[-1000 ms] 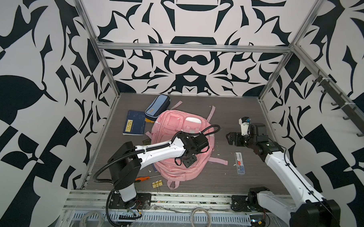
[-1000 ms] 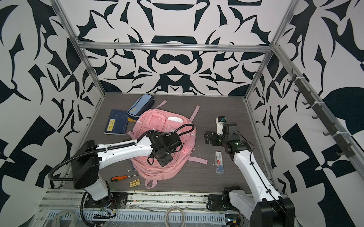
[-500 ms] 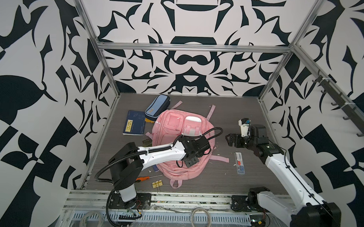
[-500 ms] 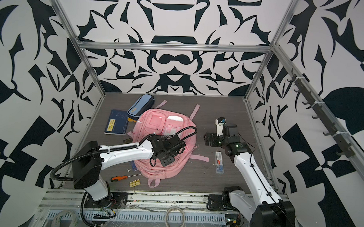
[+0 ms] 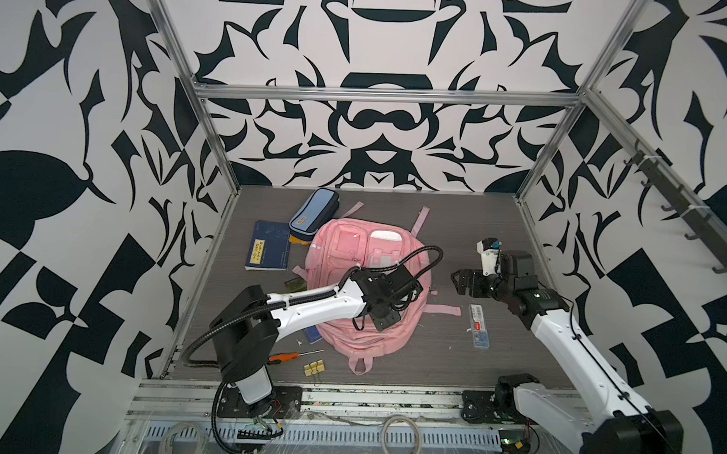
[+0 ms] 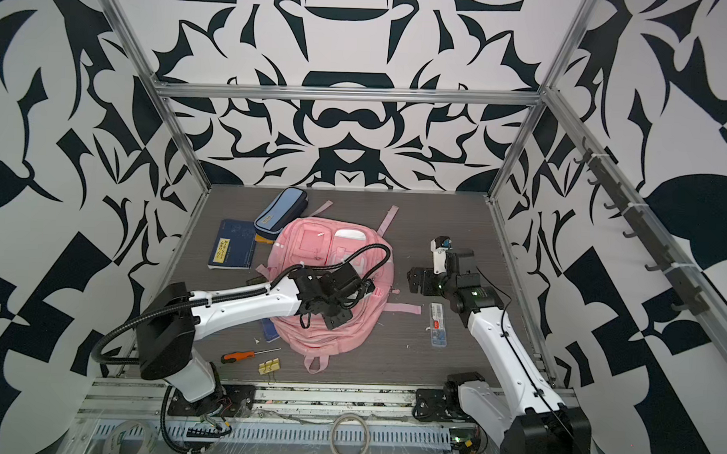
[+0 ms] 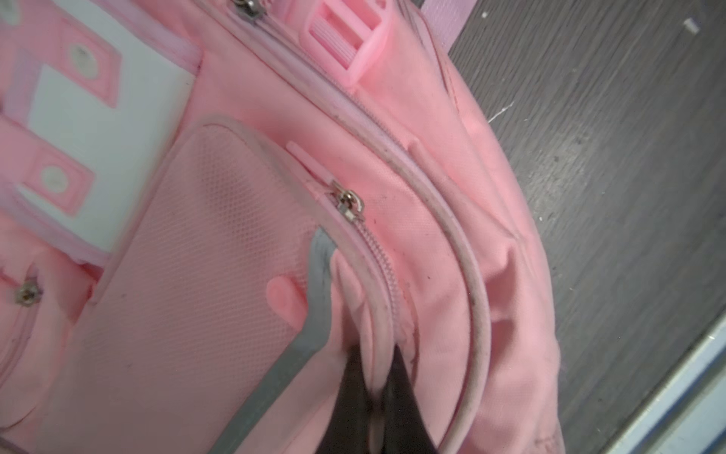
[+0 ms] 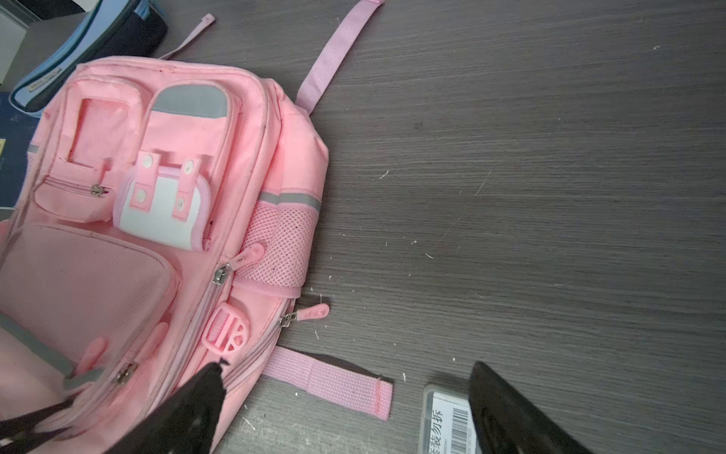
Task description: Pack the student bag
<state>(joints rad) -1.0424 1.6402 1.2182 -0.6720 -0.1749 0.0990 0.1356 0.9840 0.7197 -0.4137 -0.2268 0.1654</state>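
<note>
The pink student bag lies flat mid-table, pockets up. My left gripper reaches over its right half. In the left wrist view the left gripper is shut on a raised fold of the student bag, at the piped edge of the front pocket below a metal zip slider. My right gripper hovers just right of the bag. In the right wrist view the right gripper is open above a loose pink strap, holding nothing.
A blue pencil case and a dark blue notebook lie at the bag's far left. A clear barcoded box sits under the right arm. An orange-handled screwdriver and yellow binder clips lie front left.
My left gripper's jaws have closed onto the fold of the bag by the front pocket, and that gripper has shifted slightly toward the right arm. The right arm has hardly moved.
</note>
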